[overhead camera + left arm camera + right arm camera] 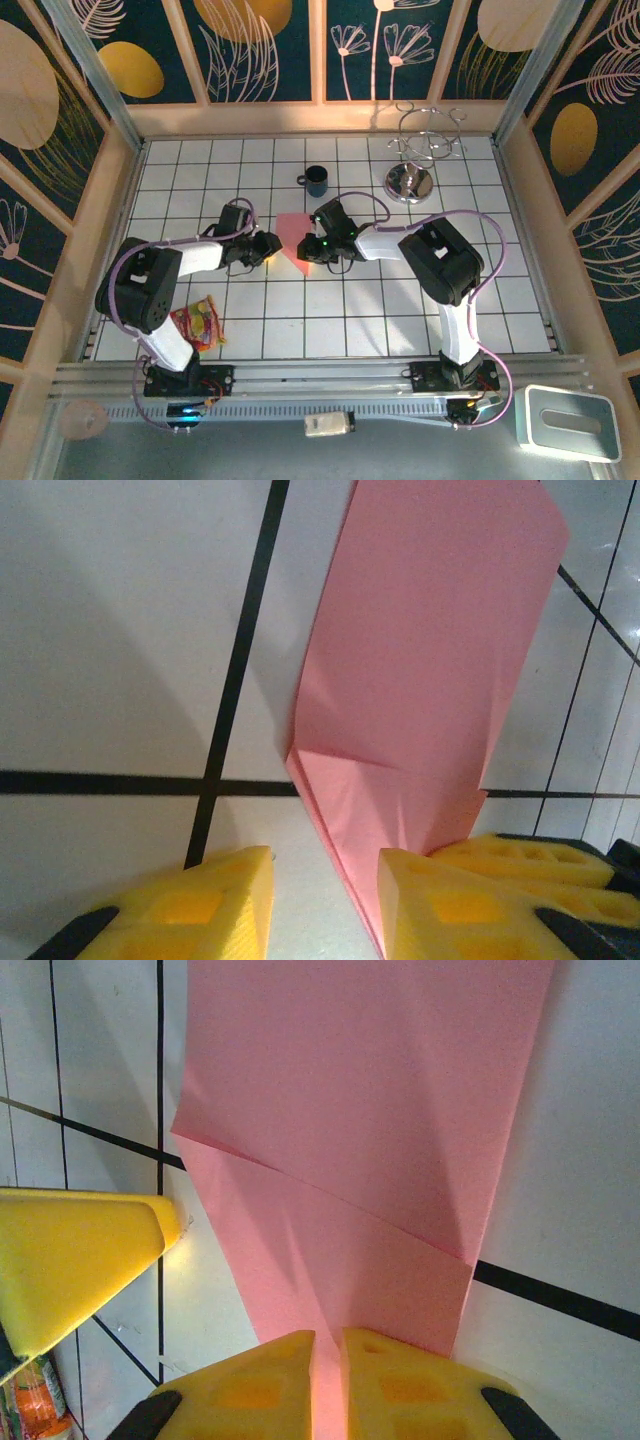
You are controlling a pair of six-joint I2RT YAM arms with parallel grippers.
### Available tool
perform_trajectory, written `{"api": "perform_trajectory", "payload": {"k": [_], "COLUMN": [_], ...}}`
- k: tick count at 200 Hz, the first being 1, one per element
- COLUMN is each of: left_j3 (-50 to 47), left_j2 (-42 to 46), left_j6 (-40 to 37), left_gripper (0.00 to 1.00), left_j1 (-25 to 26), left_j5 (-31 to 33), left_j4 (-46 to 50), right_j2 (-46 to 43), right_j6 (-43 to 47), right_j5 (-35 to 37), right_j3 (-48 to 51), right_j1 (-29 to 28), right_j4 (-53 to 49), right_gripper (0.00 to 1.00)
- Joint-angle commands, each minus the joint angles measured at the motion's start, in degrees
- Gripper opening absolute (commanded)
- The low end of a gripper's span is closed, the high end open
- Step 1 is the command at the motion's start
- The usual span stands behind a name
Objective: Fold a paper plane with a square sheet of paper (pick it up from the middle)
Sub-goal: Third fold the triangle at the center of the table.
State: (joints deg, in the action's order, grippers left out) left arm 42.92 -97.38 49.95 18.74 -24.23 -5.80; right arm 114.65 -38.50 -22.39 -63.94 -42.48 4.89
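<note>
Right end effector [327, 1348] nipping paper plane [350, 1110], tiled table [400, 310] (black grid), floral walls [260, 50]

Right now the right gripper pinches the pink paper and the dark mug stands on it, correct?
Not quite. The right gripper does pinch the pink paper, but the dark mug stands on the tiles beyond it, apart, as the top external view shows.
</note>
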Motion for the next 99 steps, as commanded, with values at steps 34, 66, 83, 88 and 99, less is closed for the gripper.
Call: {"api": "perform_trajectory", "payload": {"k": [34,66,83,88,99], "left_j3": [4.7,5.8,5.9,5.9,5.9], "left_j2": [-3.3,-4.0,-4.0,-4.0,-4.0], "left_j6": [-0.9,-0.7,-0.8,-0.7,-0.7], "left_gripper": [0.29,0.33,0.32,0.31,0.28], "left_j1": [0.0,0.0,0.0,0.0,0.0], "left_j5": [3.6,5.3,4.5,4.0,2.6], "left_j4": [4.2,5.7,5.1,4.7,3.6], "right_j2": [2.5,2.3,2.3,2.3,2.3], "right_j6": [0.0,-0.1,0.0,0.0,0.0], "right_j5": [0.6,0.7,0.6,0.6,0.6], "right_j3": [0.5,1.0,1.2,1.2,1.3], "right_j1": [0.5,0.6,0.6,0.6,0.6], "right_j4": [-2.9,-2.8,-2.6,-2.6,-2.5], "right_gripper": [0.15,0.15,0.15,0.14,0.14]}}
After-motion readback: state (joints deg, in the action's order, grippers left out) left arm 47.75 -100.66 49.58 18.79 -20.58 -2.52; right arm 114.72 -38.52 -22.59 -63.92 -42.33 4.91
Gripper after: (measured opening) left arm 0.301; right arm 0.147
